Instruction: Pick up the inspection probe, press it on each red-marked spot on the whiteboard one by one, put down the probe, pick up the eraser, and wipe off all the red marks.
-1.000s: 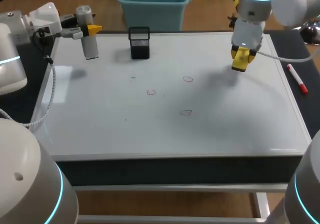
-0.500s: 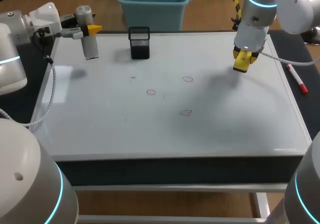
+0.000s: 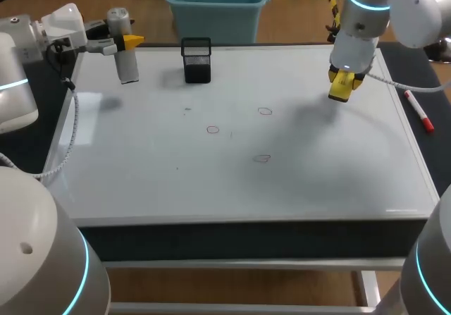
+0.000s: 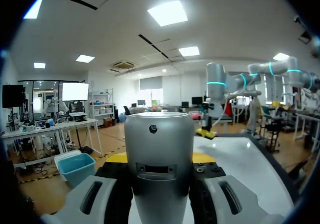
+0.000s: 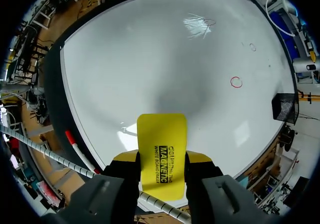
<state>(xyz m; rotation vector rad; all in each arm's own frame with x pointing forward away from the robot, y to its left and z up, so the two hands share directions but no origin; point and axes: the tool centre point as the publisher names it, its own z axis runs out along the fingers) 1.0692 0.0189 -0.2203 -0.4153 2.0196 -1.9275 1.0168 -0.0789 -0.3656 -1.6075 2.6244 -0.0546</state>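
The silver cylindrical probe (image 3: 125, 54) stands upright over the whiteboard's (image 3: 141, 167) back left corner, and my left gripper (image 3: 125, 42) is shut on it from the side. In the left wrist view the probe (image 4: 159, 159) fills the gap between the fingers of the left gripper (image 4: 160, 158). My right gripper (image 3: 342, 86) hangs over the board's back right area, shut on the yellow eraser (image 3: 341, 82). The eraser (image 5: 161, 151) sticks out ahead of the right gripper (image 5: 161, 159). Three small red rings (image 3: 264, 110), (image 3: 213, 129), (image 3: 261, 158) mark the board's middle.
A black holder (image 3: 196, 60) stands at the board's back edge, with a blue bin (image 3: 216, 5) behind it. A red marker (image 3: 418, 110) lies on the dark strip to the right of the board. In the right wrist view the holder (image 5: 285, 106) and the marker (image 5: 75, 144) also show.
My right arm moved slightly right with the eraser, then held still. The left arm and the probe have not moved.
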